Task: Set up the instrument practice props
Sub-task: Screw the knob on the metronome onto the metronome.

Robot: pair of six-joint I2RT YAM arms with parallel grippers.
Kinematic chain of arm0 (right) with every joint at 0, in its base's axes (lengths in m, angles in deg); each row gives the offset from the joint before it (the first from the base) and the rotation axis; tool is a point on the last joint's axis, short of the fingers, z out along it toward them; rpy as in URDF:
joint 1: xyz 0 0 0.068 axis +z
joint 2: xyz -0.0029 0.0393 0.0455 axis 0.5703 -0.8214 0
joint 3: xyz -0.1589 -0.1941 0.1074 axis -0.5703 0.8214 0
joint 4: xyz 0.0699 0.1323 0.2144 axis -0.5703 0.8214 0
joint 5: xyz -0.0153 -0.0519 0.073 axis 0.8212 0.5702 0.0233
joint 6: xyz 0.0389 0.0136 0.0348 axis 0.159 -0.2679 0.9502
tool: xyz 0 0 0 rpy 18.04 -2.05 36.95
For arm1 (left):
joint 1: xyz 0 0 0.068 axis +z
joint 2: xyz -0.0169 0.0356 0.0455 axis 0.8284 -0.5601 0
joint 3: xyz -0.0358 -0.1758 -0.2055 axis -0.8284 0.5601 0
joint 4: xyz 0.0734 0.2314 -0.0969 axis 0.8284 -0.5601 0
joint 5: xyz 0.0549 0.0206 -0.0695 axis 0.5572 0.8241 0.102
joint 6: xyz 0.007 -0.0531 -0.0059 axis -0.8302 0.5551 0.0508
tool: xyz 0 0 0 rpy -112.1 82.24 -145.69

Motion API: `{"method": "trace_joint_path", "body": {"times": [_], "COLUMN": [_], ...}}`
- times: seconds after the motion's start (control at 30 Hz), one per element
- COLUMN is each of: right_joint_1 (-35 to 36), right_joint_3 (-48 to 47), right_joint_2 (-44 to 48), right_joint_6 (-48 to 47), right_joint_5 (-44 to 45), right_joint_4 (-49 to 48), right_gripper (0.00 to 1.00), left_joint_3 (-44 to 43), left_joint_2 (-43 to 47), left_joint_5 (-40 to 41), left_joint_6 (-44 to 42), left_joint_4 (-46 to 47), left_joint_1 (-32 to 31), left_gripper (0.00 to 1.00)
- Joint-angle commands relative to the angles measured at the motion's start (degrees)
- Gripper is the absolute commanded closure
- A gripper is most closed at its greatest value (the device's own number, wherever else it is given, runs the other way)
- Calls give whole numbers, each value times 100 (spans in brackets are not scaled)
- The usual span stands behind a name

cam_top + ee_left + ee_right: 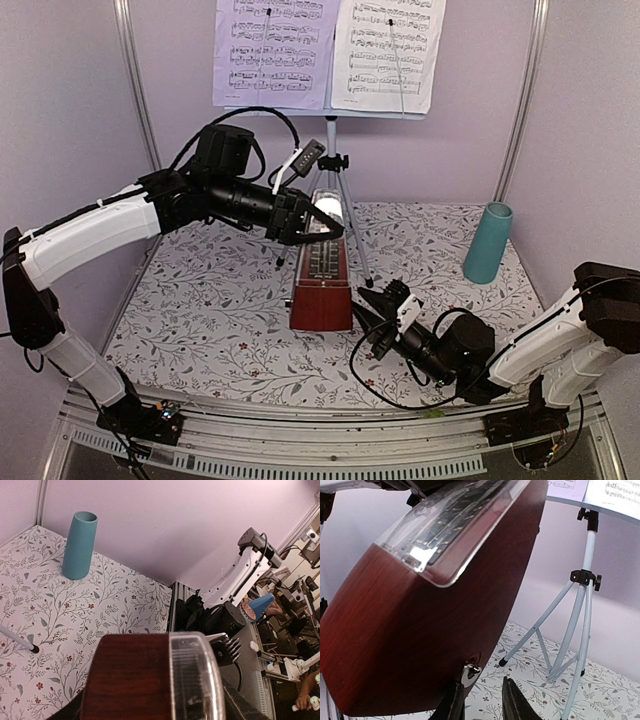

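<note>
Two robot arms are tending a metronome point(322, 285) above a flowered worktop point(200, 300).

The left claw point(318, 225) is reaching in from the left and clenching the narrow top of the dark red-brown metronome, which is held tilted in the air above the middle of the worktop just in front of the music stand's point(331, 135) silver legs. The right claw point(372, 302) is hovering at the metronome's lower right side, its fingers point(452, 705) slightly parted and grasping nothing, with the small metal winding key point(471, 669) sitting just above one tip. Two sheet-music pages point(275, 50) are resting side by side on the stand at the back wall. A teal cup point(488, 243) is standing upright at the right rear, well apart from the rest.
</note>
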Motion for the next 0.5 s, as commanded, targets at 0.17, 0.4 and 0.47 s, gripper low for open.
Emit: {"method": "trace_joint_path", "body": {"times": [0.17, 0.4, 0.47], "right_joint_1": [258, 329, 330], "right_joint_3": [125, 98, 130], "right_joint_2": [-110, -387, -435], "right_joint_6": [345, 429, 468], "right_joint_5": [107, 200, 182], "right_joint_4": [-606, -793, -835], "right_gripper": [63, 62, 62], "left_joint_3": [7, 27, 16], "left_joint_2": [265, 258, 257], "left_joint_5": [-5, -8, -69], "left_joint_6": [461, 557, 551], "left_joint_4": [-114, -139, -127], "left_joint_1": [32, 35, 37], "left_gripper": [100, 100, 100]}}
